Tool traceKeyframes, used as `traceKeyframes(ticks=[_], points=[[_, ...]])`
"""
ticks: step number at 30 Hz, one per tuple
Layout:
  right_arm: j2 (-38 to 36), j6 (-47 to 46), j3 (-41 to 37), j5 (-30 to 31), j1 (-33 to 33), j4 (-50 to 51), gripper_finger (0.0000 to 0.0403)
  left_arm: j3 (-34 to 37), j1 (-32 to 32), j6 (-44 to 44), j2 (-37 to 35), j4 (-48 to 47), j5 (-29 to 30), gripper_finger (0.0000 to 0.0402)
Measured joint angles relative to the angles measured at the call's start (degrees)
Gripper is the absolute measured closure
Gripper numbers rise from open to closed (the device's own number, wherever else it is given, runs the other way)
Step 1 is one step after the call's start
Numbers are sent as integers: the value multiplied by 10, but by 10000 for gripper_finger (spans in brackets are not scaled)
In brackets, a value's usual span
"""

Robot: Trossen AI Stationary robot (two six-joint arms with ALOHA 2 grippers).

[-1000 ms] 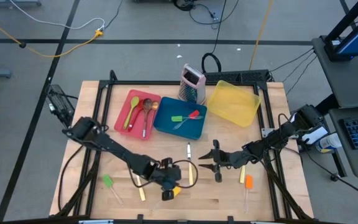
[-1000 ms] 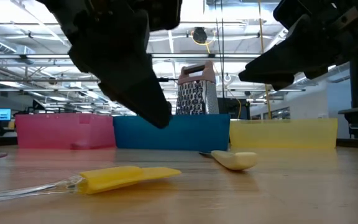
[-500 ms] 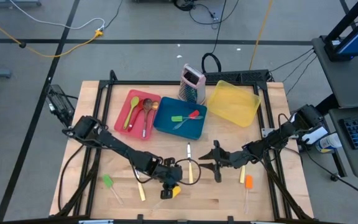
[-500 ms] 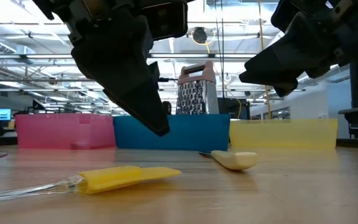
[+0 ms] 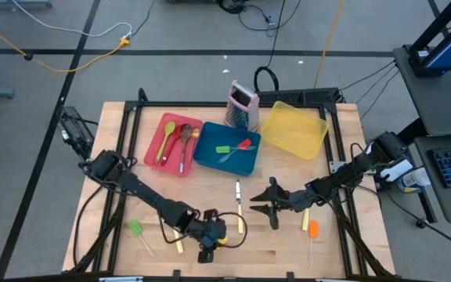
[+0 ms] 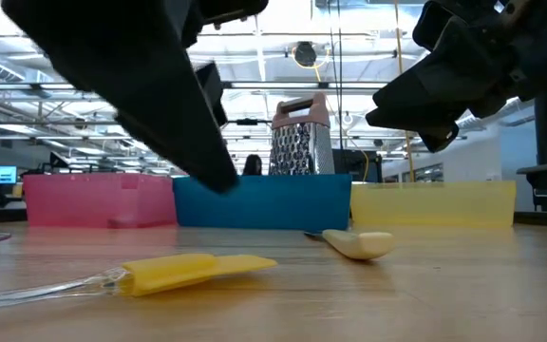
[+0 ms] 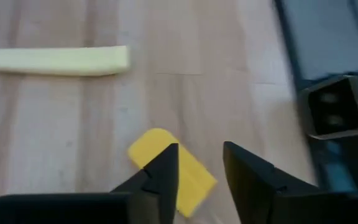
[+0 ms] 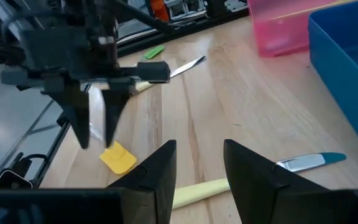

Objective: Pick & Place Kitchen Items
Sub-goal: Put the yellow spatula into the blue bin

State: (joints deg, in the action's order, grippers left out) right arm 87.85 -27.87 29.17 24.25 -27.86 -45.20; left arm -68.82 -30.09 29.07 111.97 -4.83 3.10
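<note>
The left gripper point(image 7: 199, 163) hangs with its fingers apart directly over the yellow flat-bladed spatula point(image 7: 174, 171), which lies on the wooden table point(image 5: 343, 243) near its front edge. The right gripper point(image 5: 261, 208), fingers also apart and empty, hovers mid-table beside a pale-handled metal knife point(image 5: 238, 192).

Even, bright overhead light — ceiling strip lamps point(image 6: 65, 90) glare in the low view. Shadows on the table point(image 5: 280, 247) stay soft. The left gripper point(image 7: 199, 168) (close up) looks blurred, silhouetted dark.
</note>
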Motion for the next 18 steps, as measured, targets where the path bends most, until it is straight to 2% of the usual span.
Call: traceKeyframes(ticks=[3, 9, 18], points=[[0, 0, 0, 0, 0, 1, 277, 0, -3, 6, 2, -13, 38, 233], [0, 8, 0, -2, 0, 5, 277, 0, -7, 28, 1, -41, 46, 185], [0, 35, 0, -2, 0, 9, 277, -1, -22, 65, 44, -19, 71, 176]])
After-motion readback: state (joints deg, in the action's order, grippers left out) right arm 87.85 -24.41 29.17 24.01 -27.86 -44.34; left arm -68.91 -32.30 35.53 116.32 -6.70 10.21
